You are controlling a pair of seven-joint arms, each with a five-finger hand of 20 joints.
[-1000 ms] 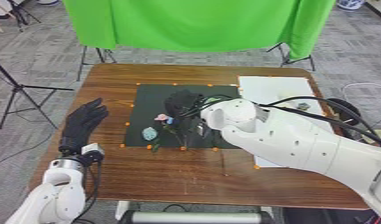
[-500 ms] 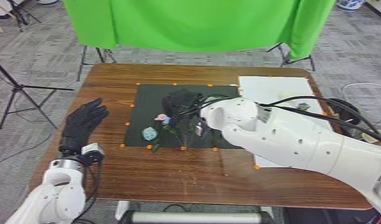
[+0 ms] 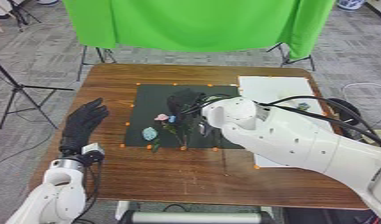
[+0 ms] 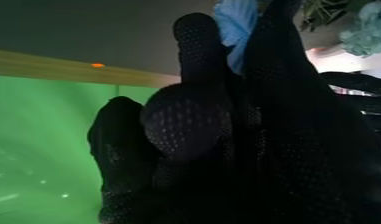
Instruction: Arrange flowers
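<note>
Fingers (image 4: 200,55) of right hand (image 3: 182,100) pinch blue flower (image 4: 234,25); wrist view: pale-blue bloom (image 4: 368,34) near; head view: pink flower (image 3: 162,117) beside.

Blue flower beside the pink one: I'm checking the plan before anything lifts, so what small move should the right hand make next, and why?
I'd have the right hand settle its hold on the blue flower before any lift. The right wrist view has the petals against the black glove, and in the head view the pink flower lies close by, so it might get dragged.
</note>
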